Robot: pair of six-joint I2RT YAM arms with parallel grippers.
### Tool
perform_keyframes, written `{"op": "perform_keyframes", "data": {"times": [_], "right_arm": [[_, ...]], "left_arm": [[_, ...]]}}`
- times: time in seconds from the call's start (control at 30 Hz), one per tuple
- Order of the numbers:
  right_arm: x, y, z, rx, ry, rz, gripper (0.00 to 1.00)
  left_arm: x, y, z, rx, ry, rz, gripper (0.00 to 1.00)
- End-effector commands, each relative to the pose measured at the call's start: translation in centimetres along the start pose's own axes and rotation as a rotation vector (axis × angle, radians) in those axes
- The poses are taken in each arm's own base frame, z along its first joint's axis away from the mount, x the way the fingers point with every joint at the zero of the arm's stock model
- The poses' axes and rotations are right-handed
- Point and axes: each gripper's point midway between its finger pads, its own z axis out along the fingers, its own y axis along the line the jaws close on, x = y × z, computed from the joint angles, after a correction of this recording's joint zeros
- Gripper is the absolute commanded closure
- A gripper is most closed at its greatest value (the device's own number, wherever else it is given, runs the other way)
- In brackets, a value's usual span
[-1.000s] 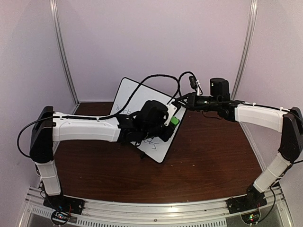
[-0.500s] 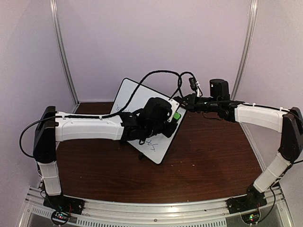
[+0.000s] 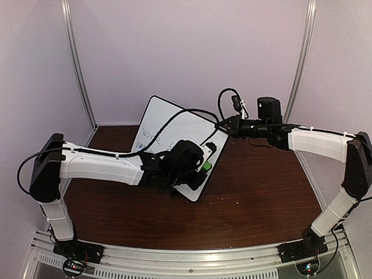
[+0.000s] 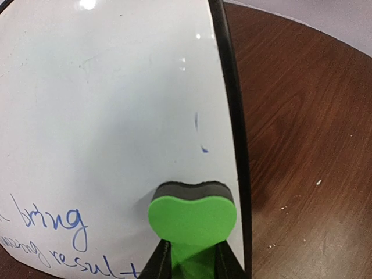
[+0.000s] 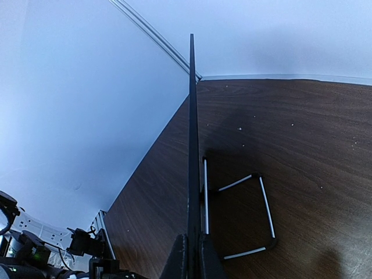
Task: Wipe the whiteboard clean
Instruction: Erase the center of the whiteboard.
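The whiteboard stands in the middle of the tabletop, a little to the far side, leaning back on a thin wire stand. Its written face looks up and toward the near left. As far as I can judge, its long axis runs from far left to right. Blue handwriting shows along the left and near part of the face, and the part near the right edge is mostly wiped.

My left pincer is closed on the green eraser, whose dark felt side lies against the whiteboard just beside the right frame. My right pincer is closed on the far right edge of the whiteboard, which its wrist camera sees edge-on.
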Motion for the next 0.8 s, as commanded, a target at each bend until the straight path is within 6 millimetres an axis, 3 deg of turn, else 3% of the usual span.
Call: {"op": "perform_keyframes", "data": {"times": [0.0, 0.2, 0.33, 0.47, 0.63, 0.77], "right_arm": [[0.4, 3.5, 0.4, -0.126, 0.034, -0.037, 1.00], [0.5, 3.6, 0.3, -0.126, 0.035, -0.038, 1.00], [0.6, 3.5, 0.2, -0.124, 0.036, -0.040, 1.00], [0.5, 3.7, 0.1, -0.125, 0.033, -0.045, 1.00], [0.7, 3.6, 0.1, -0.125, 0.035, -0.045, 1.00], [0.7, 3.5, 0.1, -0.126, 0.035, -0.050, 1.00]], "left_arm": [[-3.5, -0.1, -0.1, -0.004, -0.084, -0.012, 0.83], [-7.3, 1.1, 0.3, -0.089, -0.165, -0.005, 0.83], [-7.8, 1.9, 0.9, -0.113, -0.171, -0.011, 0.83], [-5.9, 2.9, 1.1, -0.123, -0.130, -0.033, 0.83], [-1.9, 3.7, 0.5, -0.117, -0.060, -0.061, 0.83], [1.2, 7.2, 0.4, -0.135, -0.002, -0.167, 0.83]]}}
